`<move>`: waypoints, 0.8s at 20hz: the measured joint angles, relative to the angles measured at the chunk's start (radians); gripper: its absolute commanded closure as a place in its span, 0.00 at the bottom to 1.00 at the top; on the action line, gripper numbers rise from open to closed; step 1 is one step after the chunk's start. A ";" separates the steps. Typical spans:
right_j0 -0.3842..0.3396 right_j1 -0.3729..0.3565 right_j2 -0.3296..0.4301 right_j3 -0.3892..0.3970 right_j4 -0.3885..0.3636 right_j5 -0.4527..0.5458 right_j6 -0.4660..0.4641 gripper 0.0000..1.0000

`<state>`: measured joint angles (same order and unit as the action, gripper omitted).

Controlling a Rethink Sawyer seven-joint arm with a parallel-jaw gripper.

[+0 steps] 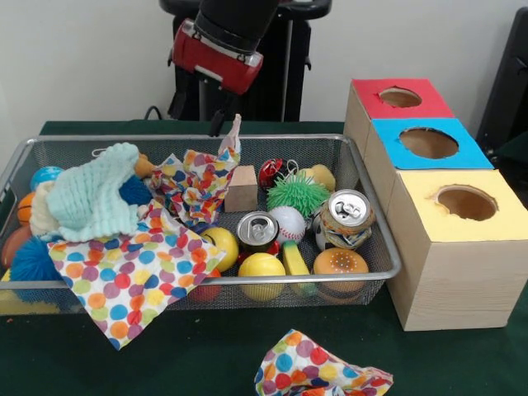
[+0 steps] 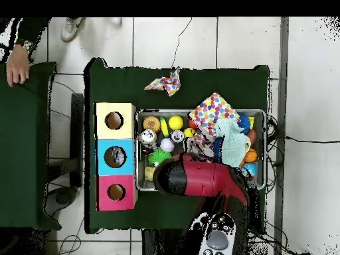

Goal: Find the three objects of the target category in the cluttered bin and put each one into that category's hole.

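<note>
— Where is the wire bin [image 1: 375, 216] sitting?

— On the green worktop [image 1: 206, 359], just beside a row of three boxes: the red box [image 1: 399, 99] farthest back in the front view, the blue box [image 1: 428, 145] in the middle, the yellow box [image 1: 467, 206] nearest the camera, each with a round hole on top.

— And the pincer [image 1: 228, 122]?

— It hangs over the bin's far rim, open and empty beside the tip of a polka-dot cloth [image 1: 198, 186], which sticks up in a peak while the rest of it lies in the bin.

— What else is in there?

— A pale knitted cloth [image 1: 95, 202] on the left, a second dotted cloth [image 1: 124, 276] spilling over the near rim, a wooden block [image 1: 242, 188], a spiky green ball [image 1: 297, 195], a baseball [image 1: 288, 223], two drink cans [image 1: 346, 219] (tops facing the camera), yellow balls [image 1: 261, 268] and a toy burger [image 1: 340, 264].

— Anything outside the bin?

— A third dotted cloth [image 1: 318, 371] lies crumpled on the worktop in front. In the overhead view, a person's hand [image 2: 16, 69] rests at the corner of a neighbouring table.
</note>
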<state>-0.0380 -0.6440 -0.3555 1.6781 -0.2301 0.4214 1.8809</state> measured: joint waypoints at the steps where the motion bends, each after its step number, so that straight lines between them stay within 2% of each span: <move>1: -0.013 -0.007 0.014 0.002 0.001 0.011 0.000 0.00; 3: -0.048 -0.022 0.043 0.005 0.002 0.049 -0.001 0.00; 6: -0.128 -0.049 0.099 0.006 0.001 0.161 -0.001 0.00; 7: -0.168 -0.062 0.123 0.006 0.002 0.229 -0.001 0.00; 11: -0.203 -0.073 0.145 0.008 0.000 0.299 -0.001 0.00; 16: -0.206 -0.077 0.167 0.012 0.000 0.307 -0.001 0.00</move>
<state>-0.2439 -0.7214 -0.1887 1.6899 -0.2301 0.7283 1.8801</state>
